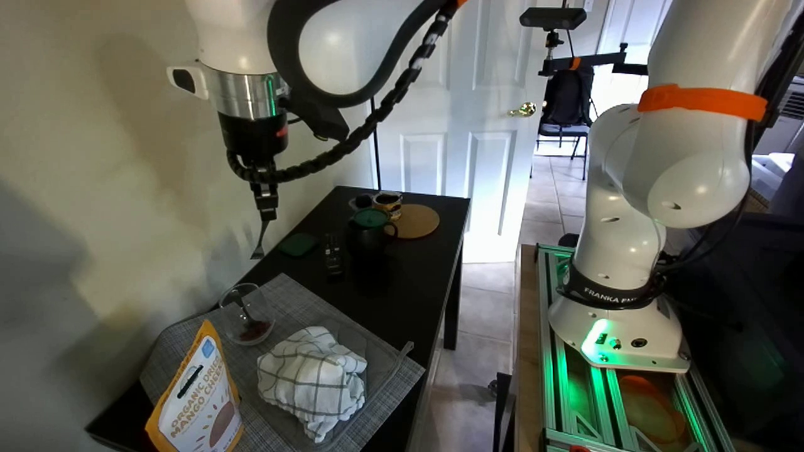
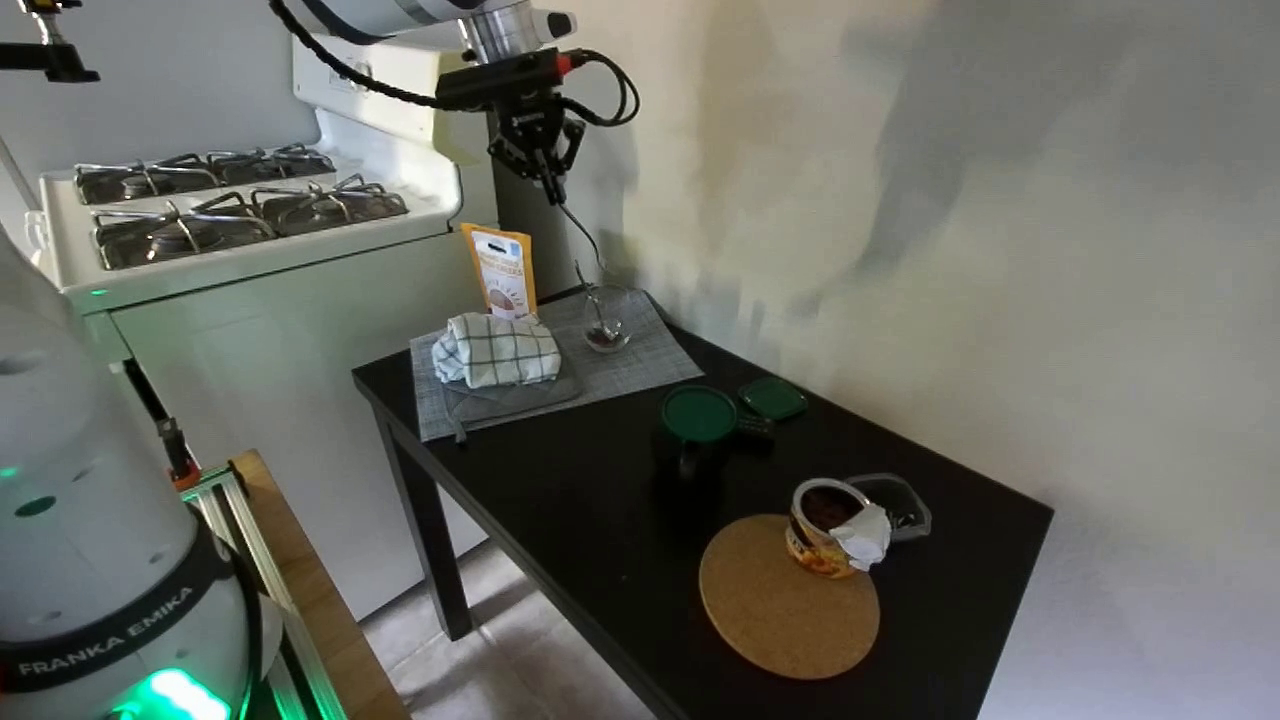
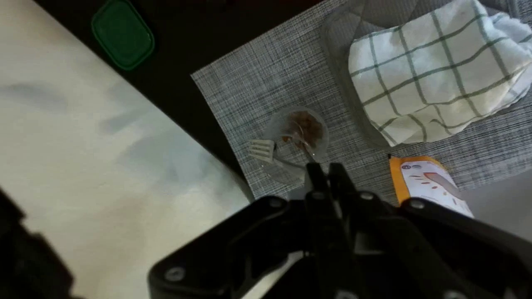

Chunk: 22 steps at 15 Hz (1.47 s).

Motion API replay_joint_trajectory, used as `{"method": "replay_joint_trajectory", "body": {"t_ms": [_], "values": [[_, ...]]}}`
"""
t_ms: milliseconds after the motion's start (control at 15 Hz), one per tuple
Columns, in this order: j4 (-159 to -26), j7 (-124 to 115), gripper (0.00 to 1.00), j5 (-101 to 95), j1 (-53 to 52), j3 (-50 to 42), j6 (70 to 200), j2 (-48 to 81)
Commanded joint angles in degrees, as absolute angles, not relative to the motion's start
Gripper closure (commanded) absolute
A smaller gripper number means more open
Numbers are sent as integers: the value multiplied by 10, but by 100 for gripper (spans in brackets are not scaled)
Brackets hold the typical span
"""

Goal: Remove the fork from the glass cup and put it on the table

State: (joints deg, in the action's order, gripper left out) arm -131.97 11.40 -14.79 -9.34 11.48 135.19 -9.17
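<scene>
My gripper (image 1: 267,213) is shut on the fork (image 1: 260,241), which hangs tines down in the air. In an exterior view the gripper (image 2: 556,196) holds the fork (image 2: 586,232) above the glass cup (image 2: 618,322). In the wrist view the fork's tines (image 3: 262,150) point left from the fingertips (image 3: 325,168), over the mat beside the cup's base. The clear glass cup (image 1: 264,306) stands on a grey mat near the wall, with reddish-brown pieces and another slender utensil (image 1: 240,306) inside. The black table (image 1: 402,282) lies below.
A checked cloth (image 1: 314,373) on a grey pad and an orange-white pouch (image 1: 204,402) lie near the cup. A dark green-topped vessel (image 2: 698,415), green lid (image 2: 773,398), foil-lidded container (image 2: 815,530) and round board (image 2: 780,620) occupy the table. The wall (image 2: 900,300) borders the table.
</scene>
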Motion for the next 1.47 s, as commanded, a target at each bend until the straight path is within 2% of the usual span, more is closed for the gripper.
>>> {"method": "replay_joint_trajectory", "body": {"t_ms": [0,333,800,1000,1400], "values": [[-1379,-18,98,-192,-81,121,1347,-141],[-1428,-148,98,-211,-49,113,1360,-143],[-1423,143,98,-128,-59,50,1431,-20],[-1380,203,98,-117,-56,55,1363,42],[-1254,111,98,-212,-80,70,1167,129]]}}
